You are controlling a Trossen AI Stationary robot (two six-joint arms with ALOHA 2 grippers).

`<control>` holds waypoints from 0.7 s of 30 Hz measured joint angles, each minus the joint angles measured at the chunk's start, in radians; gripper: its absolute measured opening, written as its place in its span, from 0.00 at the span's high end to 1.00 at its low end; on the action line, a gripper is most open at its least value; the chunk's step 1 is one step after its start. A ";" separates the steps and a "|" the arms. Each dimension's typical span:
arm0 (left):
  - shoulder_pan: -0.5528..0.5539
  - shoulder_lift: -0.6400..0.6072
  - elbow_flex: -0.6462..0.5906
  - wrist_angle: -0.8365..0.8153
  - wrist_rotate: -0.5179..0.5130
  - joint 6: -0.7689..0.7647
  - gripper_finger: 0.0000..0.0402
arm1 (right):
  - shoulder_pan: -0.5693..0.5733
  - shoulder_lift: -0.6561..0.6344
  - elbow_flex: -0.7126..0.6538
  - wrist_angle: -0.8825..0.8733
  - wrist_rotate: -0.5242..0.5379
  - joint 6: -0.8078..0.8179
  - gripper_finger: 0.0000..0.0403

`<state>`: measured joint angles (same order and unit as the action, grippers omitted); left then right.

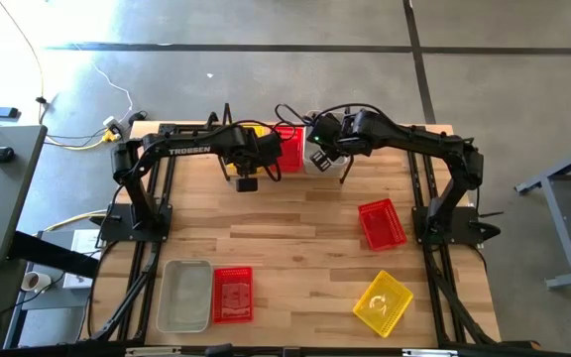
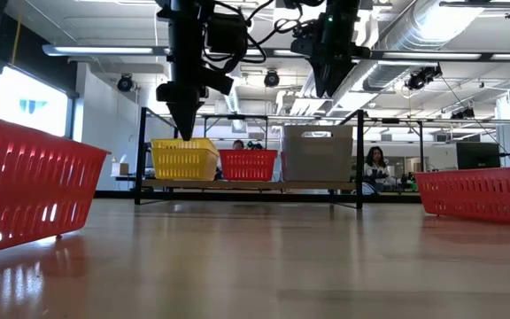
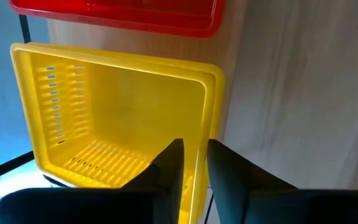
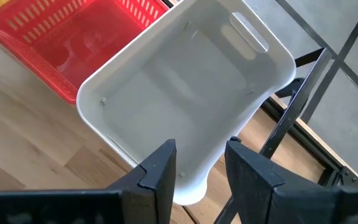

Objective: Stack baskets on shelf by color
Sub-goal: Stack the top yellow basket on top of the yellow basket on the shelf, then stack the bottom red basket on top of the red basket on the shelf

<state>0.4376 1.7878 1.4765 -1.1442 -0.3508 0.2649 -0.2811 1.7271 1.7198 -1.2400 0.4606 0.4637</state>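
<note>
The black wire shelf [image 2: 237, 184] stands at the table's far edge. It carries a yellow basket [image 2: 184, 159], a red basket [image 2: 248, 165] and a grey-white basket [image 2: 317, 152] side by side, each resting on its base. The yellow one shows a doubled rim [image 3: 211, 81], one basket nested in another. My left gripper [image 3: 194, 155] is down at the yellow basket's near wall. My right gripper [image 4: 201, 155] hangs open well above the grey-white basket [image 4: 185, 93], touching nothing. My left gripper comes from above, pointing down, at the rim of the yellow basket's near wall [image 3: 197, 177]. One finger [image 3: 169, 165] is inside the basket and one [image 3: 229, 174] outside, the wall in the narrow gap between them. Only the fingertips reach the rim. The basket sits upright on the shelf.
On the table nearer me lie a red basket [image 1: 382, 223] and a tilted yellow basket [image 1: 383, 302] toward the right. A grey-white basket [image 1: 184, 295] and a red one [image 1: 232, 295] lie side by side near the left front. Bare wood lies in the middle.
</note>
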 joint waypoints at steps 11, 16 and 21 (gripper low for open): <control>-0.020 -0.002 0.071 -0.060 0.031 -0.007 0.73 | 0.074 0.000 0.000 -0.106 -0.064 0.069 0.69; -0.021 -0.002 0.161 -0.137 0.076 -0.030 0.74 | 0.137 -0.001 0.000 -0.188 -0.067 0.138 0.69; -0.022 -0.052 0.221 -0.147 0.133 -0.059 0.74 | 0.206 -0.001 0.000 -0.273 -0.068 0.194 0.69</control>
<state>0.4156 1.7355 1.6977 -1.2915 -0.2183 0.2057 -0.0752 1.7264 1.7199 -1.5132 0.3924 0.6576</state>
